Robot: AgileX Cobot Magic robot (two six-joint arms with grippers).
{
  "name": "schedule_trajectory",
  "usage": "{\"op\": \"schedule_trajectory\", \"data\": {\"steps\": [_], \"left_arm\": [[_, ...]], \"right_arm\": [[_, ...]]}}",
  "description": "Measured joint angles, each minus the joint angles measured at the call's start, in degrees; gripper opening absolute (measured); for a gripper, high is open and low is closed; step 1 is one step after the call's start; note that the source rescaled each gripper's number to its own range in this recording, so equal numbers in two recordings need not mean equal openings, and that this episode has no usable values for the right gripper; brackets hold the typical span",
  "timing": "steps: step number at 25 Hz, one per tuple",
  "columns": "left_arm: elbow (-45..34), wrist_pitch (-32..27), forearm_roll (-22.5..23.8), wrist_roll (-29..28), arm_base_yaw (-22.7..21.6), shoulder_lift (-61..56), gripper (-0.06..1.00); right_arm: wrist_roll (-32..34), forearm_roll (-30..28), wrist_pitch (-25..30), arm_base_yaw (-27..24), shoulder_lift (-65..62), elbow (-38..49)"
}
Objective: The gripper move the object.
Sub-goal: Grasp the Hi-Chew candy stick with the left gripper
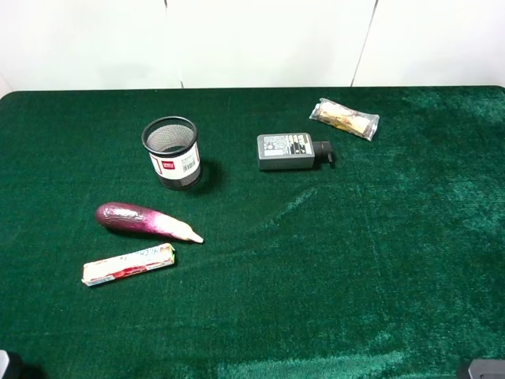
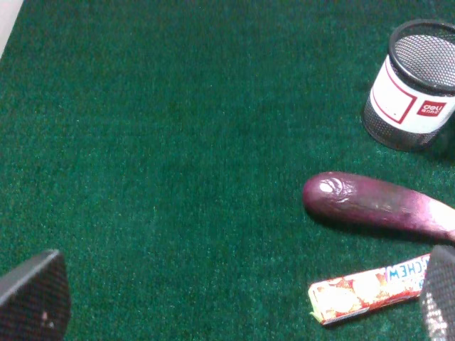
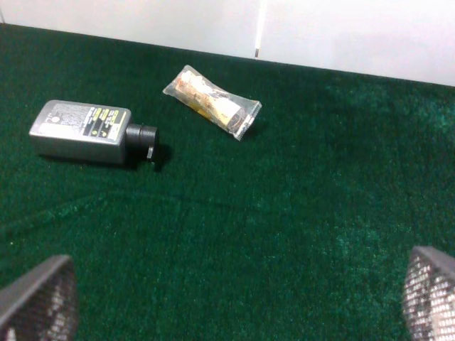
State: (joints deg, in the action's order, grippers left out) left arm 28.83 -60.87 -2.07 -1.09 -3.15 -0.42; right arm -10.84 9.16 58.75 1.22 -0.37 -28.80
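The candy roll (image 1: 129, 264), cream-white with red and blue print, lies flat on the green cloth at the front left, just in front of the purple eggplant (image 1: 146, 221). In the left wrist view the roll (image 2: 370, 288) lies beside one finger (image 2: 441, 295), with the eggplant (image 2: 377, 206) just beyond it. My left gripper (image 2: 234, 312) is open and empty above the cloth, close to the roll. My right gripper (image 3: 234, 305) is open and empty over bare cloth on the right side. In the high view only dark arm parts show at the bottom corners.
A black mesh cup (image 1: 171, 151) with a white label stands behind the eggplant. A grey pump bottle (image 1: 288, 151) lies mid-table and a clear-wrapped tan snack packet (image 1: 344, 118) at the back right. A white wall (image 1: 252, 39) bounds the far edge.
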Motion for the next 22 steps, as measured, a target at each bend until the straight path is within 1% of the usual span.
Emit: {"op": "schedule_trajectory", "data": {"steps": [22], "left_arm": [[0.00, 0.00, 0.00, 0.00, 0.00, 0.00, 1.00]], "right_arm": [[0.00, 0.00, 0.00, 0.00, 0.00, 0.00]]}}
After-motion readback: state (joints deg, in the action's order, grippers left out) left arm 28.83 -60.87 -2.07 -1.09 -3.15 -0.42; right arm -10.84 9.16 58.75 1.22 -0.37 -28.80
